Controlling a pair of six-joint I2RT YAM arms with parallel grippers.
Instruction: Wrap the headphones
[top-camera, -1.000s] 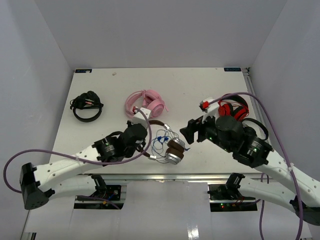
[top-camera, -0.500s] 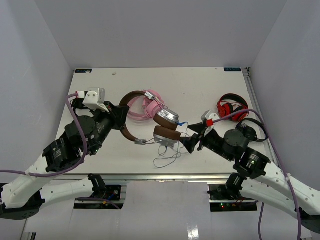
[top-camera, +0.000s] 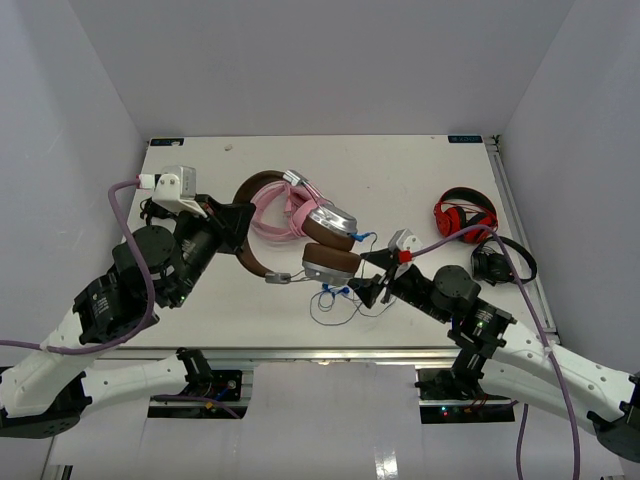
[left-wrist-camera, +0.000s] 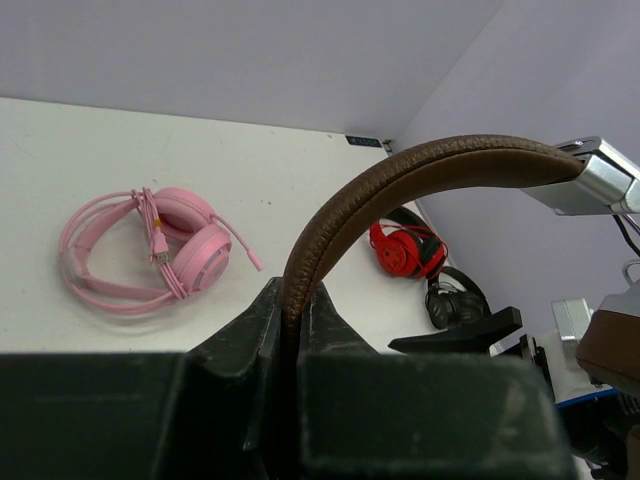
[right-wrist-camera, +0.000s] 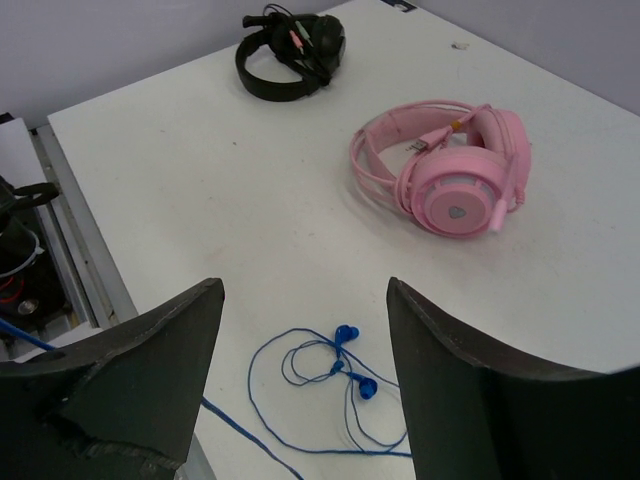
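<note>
The headphones hang in the air from their brown headband (top-camera: 250, 200), with both silver-grey ear cups (top-camera: 331, 218) and brown pads to the right. My left gripper (top-camera: 238, 232) is shut on the headband, which rises from between its jaws in the left wrist view (left-wrist-camera: 400, 175). The thin dark cord with small blue bits (top-camera: 335, 295) trails onto the table below the cups. My right gripper (top-camera: 368, 282) is open and empty, well above the table. The cord's loops (right-wrist-camera: 340, 390) lie between its spread fingers in the right wrist view.
Pink headphones (top-camera: 285, 215) lie behind the lifted pair and also show in the right wrist view (right-wrist-camera: 450, 170). Red-and-black headphones (top-camera: 465, 215) and a black pair (top-camera: 502, 262) lie at the right. Another black pair (right-wrist-camera: 290, 55) lies at the far left. The table's front edge is close below the cord.
My left gripper lifted the headphones off the front of the table, up and to the left. My right gripper came down slightly and moved left to the cord, which now trails on the table.
</note>
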